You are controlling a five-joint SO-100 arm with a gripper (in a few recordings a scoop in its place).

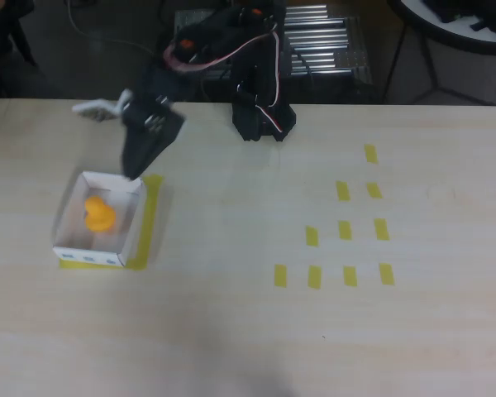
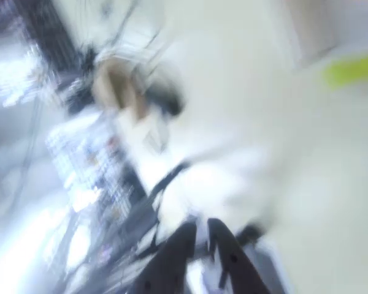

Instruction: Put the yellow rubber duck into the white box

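Duck (image 1: 99,213) inside white box (image 1: 131,240) — upright

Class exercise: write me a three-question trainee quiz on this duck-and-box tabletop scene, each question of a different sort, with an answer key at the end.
1. True or false: the yellow rubber duck lies inside the white box.
2. In the overhead view, the gripper is: A) above the box's far edge, B) over the tape strips at the right, C) beside the arm's base.
3. Fill in: the box sits on a patch of ____ tape.

Key: 1 true; 2 A; 3 yellow.
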